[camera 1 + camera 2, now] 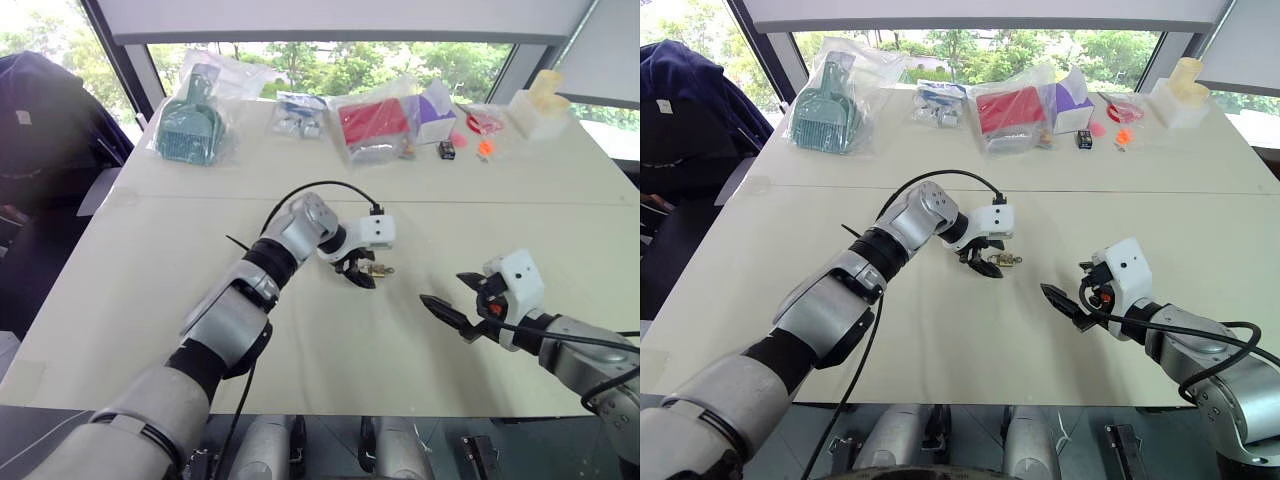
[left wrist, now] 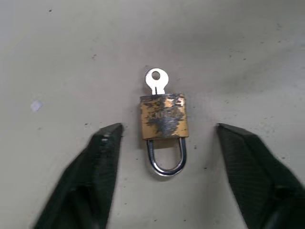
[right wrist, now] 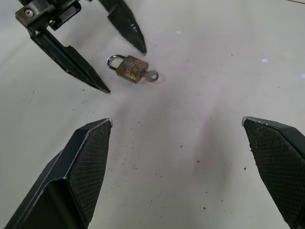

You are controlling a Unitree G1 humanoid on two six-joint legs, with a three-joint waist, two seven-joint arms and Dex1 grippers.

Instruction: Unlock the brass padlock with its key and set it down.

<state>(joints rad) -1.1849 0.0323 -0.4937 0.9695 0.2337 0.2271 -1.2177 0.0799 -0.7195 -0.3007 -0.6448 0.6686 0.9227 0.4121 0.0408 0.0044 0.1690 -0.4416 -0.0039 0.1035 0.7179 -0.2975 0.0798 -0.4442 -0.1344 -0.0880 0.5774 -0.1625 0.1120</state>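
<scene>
The bench (image 1: 300, 340) was a pale, matte surface speckled with dark grit, set before a window with green trees behind it, and along its far edge lay goods in clear crinkled bags: a teal plastic comb-like piece (image 1: 190, 125), a red flat pack (image 1: 375, 122) and a purple-and-white box (image 1: 435, 110), with a small black item (image 1: 446, 150) loose beside them. The brass padlock (image 2: 163, 123) lay flat on the bench near the middle, its gold body scuffed and blotched dark, its thin silvery shackle (image 2: 167, 160) a smooth U that I saw seated in the body. The key (image 2: 156, 81) stuck out of the body's opposite end, only its flat round bow with a hole showing; its blade was hidden inside. My left gripper (image 1: 360, 272) hung over the lock with its black, cross-hatched fingers (image 2: 97, 171) spread on either side, touching neither and holding nothing. My right gripper (image 1: 455, 295) sat well apart to the right, its textured, pointed fingers (image 3: 86, 167) spread wide and empty. I could not make out the stamped lettering on the lock's face.
</scene>
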